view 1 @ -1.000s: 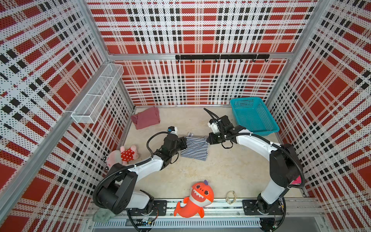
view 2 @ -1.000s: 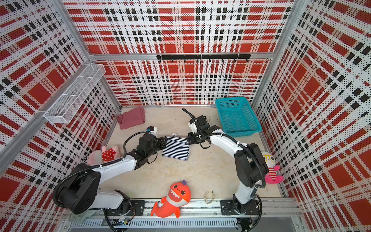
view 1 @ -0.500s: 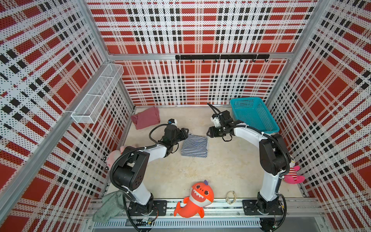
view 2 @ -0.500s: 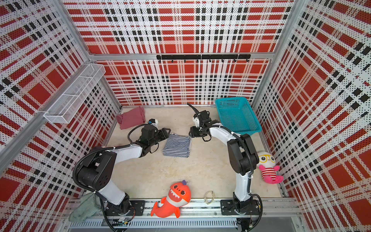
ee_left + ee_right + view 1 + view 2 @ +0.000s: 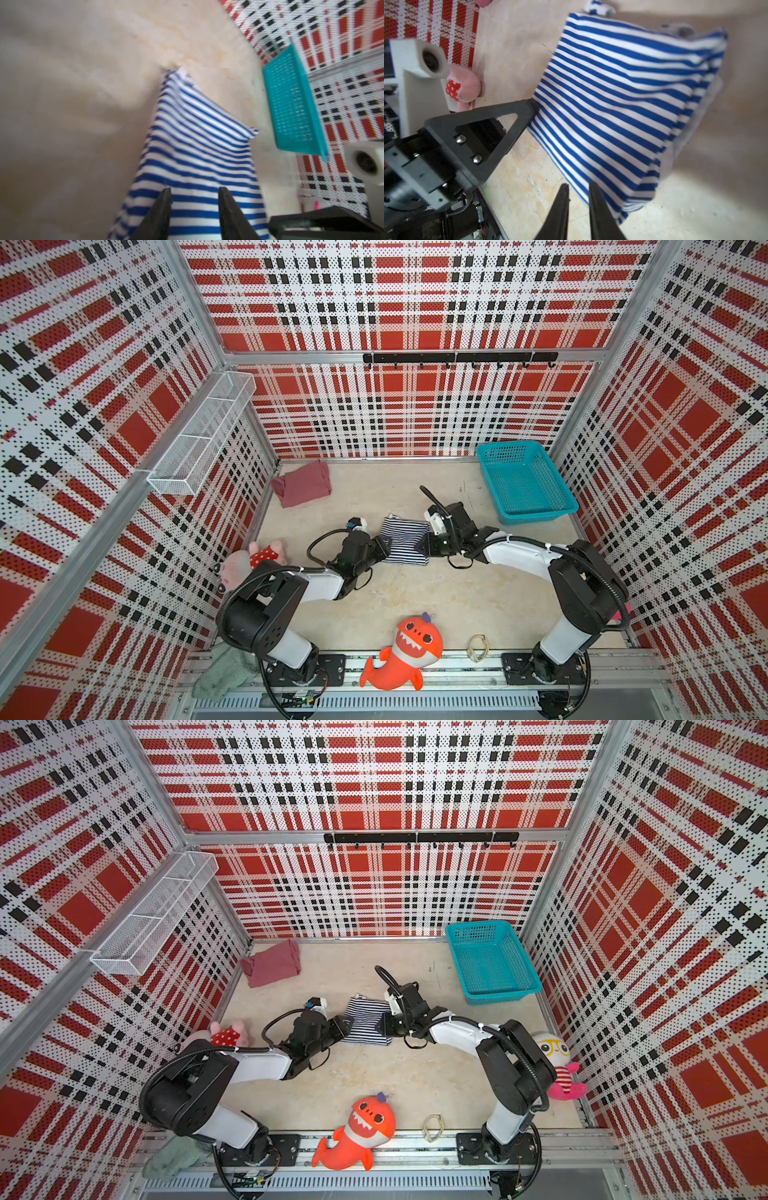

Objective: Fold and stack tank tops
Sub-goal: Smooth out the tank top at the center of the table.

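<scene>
Flanking the striped tank top (image 5: pixel 405 541), your left gripper (image 5: pixel 384 545) and right gripper (image 5: pixel 420 545) sit at its opposite edges in both top views. That placement probably lets the folded rectangle travel without spilling open. The maroon tank top (image 5: pixel 303 489) lies folded well apart in the far corner, seemingly the base of the stack.

Count two tank tops, two arms, one teal basket (image 5: pixel 540 517) and one grey-green cloth (image 5: pixel 220 672). In a top view you also see three plush toys: an orange shark (image 5: pixel 365 1129), a pink polka-dot toy (image 5: pixel 226 1036) and a bespectacled doll (image 5: pixel 555 1056).

From the left wrist, your fingers (image 5: pixel 164 207) stand apart over the stripes, gripping nothing that shows. From the right wrist, the fingers (image 5: pixel 560 207) leave a narrow gap at the hem. You cannot tell whether cloth is caught there.
</scene>
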You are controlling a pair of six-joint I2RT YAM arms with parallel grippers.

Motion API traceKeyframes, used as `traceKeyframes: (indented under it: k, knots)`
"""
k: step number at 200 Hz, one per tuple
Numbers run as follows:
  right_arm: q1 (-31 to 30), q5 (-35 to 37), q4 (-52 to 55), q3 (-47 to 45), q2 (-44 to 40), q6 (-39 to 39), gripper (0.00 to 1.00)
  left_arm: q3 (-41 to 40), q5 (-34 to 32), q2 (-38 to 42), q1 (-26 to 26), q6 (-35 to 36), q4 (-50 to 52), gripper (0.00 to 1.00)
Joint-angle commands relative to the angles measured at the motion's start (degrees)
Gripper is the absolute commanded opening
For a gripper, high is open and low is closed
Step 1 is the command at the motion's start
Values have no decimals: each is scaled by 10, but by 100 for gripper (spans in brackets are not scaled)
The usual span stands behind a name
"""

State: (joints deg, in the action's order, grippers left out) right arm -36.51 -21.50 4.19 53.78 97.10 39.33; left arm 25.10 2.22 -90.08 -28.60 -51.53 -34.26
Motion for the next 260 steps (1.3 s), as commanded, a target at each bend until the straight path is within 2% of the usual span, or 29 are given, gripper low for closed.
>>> traceKeyframes:
  k: [1,50,96,128,150,183,216,260]
  knots:
    - [9,9,-78,-27,25,48,18,-3,-13,-24,4,-39,-84,42]
    - [43,78,-31,-90,10,20,15,-34,-20,-28,-3,-49,-110,43]
    - [42,130,79,-24,-64,-19,15,-13,-16,39,-26,-38,-82,46]
    - [15,112,66,12,-94,-10,16,22,-23,75,-23,-8,-19,47]
    - [-9,66,3,21,-51,19,16,38,-10,42,-15,-5,-17,47]
    - [-17,44,-91,8,20,57,16,53,-1,-25,-12,-7,-40,47]
    - [-1,66,-119,-36,50,69,16,50,0,-72,1,-12,-60,47]
    - [29,128,-77,-90,46,47,16,31,3,-88,16,-7,-81,47]
